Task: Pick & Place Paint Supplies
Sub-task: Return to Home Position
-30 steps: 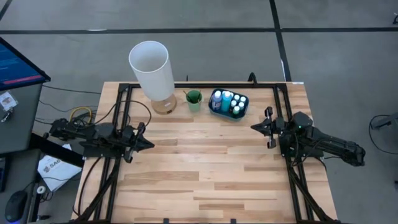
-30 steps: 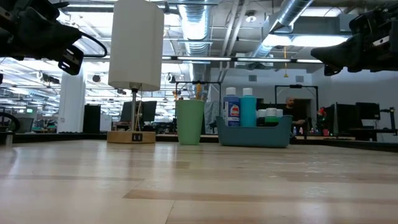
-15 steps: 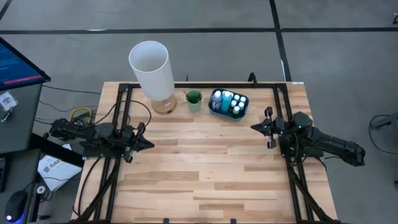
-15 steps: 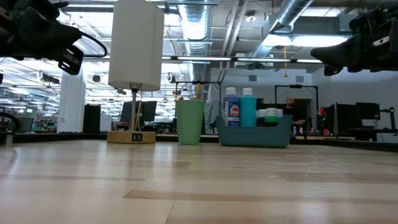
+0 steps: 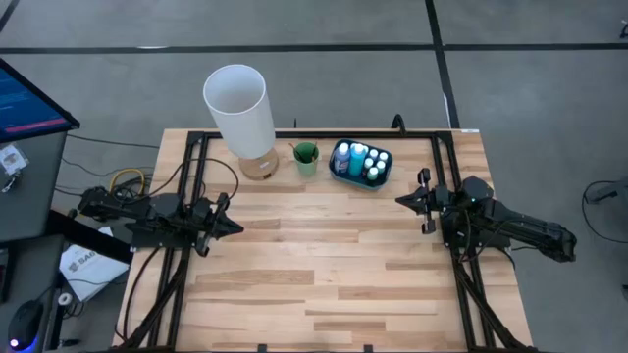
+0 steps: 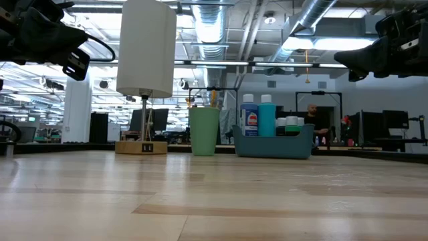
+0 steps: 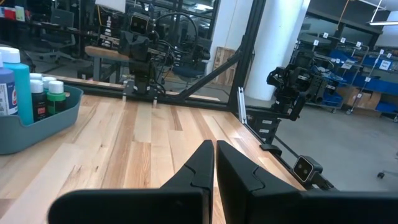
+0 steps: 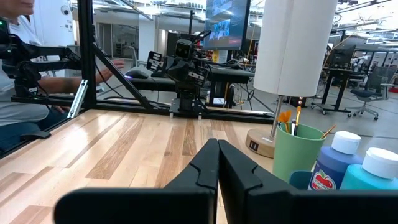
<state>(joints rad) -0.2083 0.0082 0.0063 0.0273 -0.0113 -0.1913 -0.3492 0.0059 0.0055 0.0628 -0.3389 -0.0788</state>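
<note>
Two level arms; left tool [image 5: 236, 226], right tool [image 5: 400, 200] pinched, facing inward

green cup [image 6: 204, 131], grey-blue tray [image 6: 274, 144], white-capped blue bottles [image 6: 267, 120], white lampshade [image 6: 146, 47].

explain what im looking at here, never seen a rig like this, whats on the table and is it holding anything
It is a robot with two dark arms at a wooden table. One picture looks straight down, one looks level across the tabletop, two come from wrist cameras. The left claw and right claw are shut and empty, raised at the table's sides. At the back stand a lamp, a green cup with brushes and a blue tray of paint bottles.
</note>
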